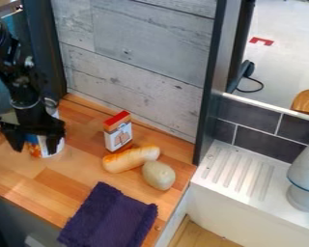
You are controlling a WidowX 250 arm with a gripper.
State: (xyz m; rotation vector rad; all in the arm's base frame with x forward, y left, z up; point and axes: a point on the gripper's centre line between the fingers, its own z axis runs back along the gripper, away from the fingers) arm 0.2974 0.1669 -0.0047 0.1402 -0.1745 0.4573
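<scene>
Gripper (35, 144): hanging at a can (36, 144), fingers (54, 141) standing apart
Box (118, 134): standing behind bread (131, 158)
Potato (158, 175): lying beside bread
Purple cloth (108, 217): lying on the surface (60, 176)

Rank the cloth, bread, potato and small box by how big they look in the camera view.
1. Cloth, clearly largest
2. Bread
3. Small box and potato: too alike to rank, and the potato sits nearer the camera

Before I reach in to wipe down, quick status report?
Gripper: fingers apart, low at labelled container, hold unconfirmed. Box, bread roll and potato grouped near picture centre. Purple cloth lies nearer the camera.
</scene>
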